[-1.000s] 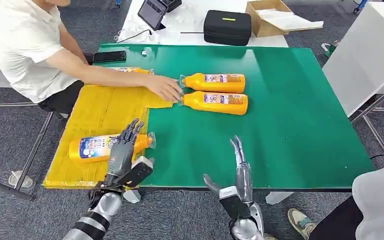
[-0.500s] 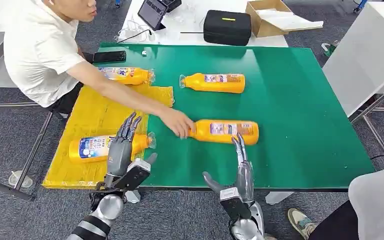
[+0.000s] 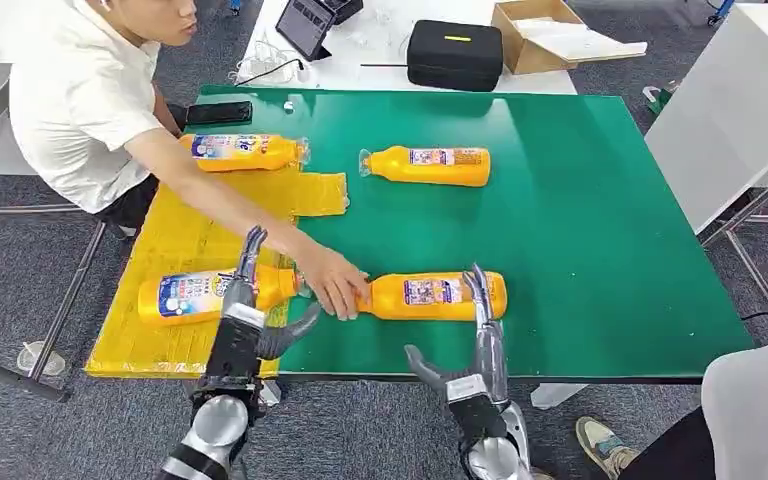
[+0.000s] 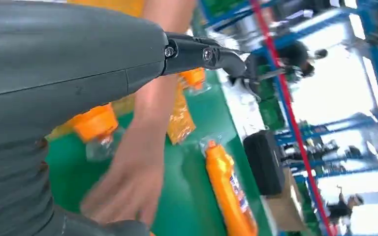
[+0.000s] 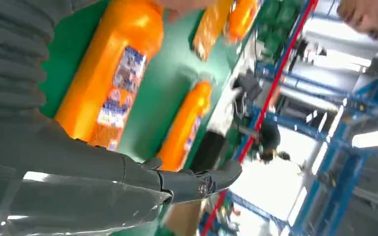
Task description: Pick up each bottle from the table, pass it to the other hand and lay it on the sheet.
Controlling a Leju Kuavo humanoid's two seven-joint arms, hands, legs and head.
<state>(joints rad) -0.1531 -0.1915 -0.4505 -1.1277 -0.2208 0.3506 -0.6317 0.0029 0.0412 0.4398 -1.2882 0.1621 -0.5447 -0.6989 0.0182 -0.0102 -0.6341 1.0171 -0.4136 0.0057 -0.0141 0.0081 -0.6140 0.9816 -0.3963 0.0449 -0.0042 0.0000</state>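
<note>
- Here, four orange bottles lie on their sides; the nearest bottle (image 3: 434,296) rests on the green worktop (image 3: 600,220) in the lower centre of the frame, cap pointing left
- A person's hand (image 3: 332,283) touches its cap end, the arm reaching in from the upper left
- The right robot hand (image 3: 470,345) stands at the worktop's near edge, fingers straight and spread, thumb out to the left, holding nothing; its fingertips overlap the right end of that bottle in the picture, and contact cannot be told
- A second bottle (image 3: 205,295) lies on the yellow sheet (image 3: 190,235) at the lower left
- The left robot hand (image 3: 252,325) is open too, fingers reaching up over that bottle's neck end, thumb to the right, gripping nothing
- A third bottle (image 3: 245,152) lies at the sheet's far edge, upper left
- A fourth bottle (image 3: 428,165) lies on bare green at upper centre
- Beyond the worktop sit a black case (image 3: 454,52) and a cardboard box (image 3: 545,35)
</note>
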